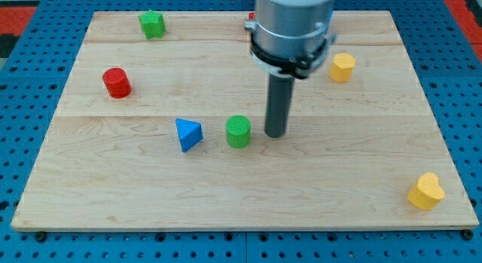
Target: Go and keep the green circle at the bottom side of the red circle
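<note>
The green circle stands near the middle of the wooden board. The red circle stands toward the view's left, well up and left of the green circle. My tip rests on the board just to the right of the green circle, a small gap away. The rod rises into the grey arm body at the view's top.
A blue triangle lies just left of the green circle. A green star-like block sits at the top left. A yellow block sits at the upper right, a yellow heart at the bottom right. A red block is mostly hidden behind the arm.
</note>
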Tool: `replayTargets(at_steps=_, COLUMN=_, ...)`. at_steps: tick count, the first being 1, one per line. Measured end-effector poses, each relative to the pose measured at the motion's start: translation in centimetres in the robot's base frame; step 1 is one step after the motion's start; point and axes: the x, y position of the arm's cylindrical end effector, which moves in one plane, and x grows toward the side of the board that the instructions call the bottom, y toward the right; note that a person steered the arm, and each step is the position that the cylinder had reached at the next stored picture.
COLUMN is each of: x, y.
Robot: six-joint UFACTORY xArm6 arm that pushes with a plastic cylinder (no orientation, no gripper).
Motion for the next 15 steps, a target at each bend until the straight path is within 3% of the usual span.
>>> replayTargets(at_steps=1, x=-0.1, y=-6.1)
replayTargets(at_steps=5, x=9.9, y=-11.4)
replayTargets(at_steps=7, x=10.1, y=-24.2)
replayTargets(at_steps=8, x=10.1, y=-22.5)
replayTargets(at_steps=9, x=6.9, y=-22.6)
replayTargets(at_steps=11, x=4.7, y=-24.0)
replayTargets(at_steps=12, x=-0.3, y=-26.3)
replayTargets(at_steps=13, x=0.8, y=-30.6)
replayTargets(at_steps=14, x=4.8, y=-27.9)
replayTargets(at_steps=15, x=4.2, y=-26.9)
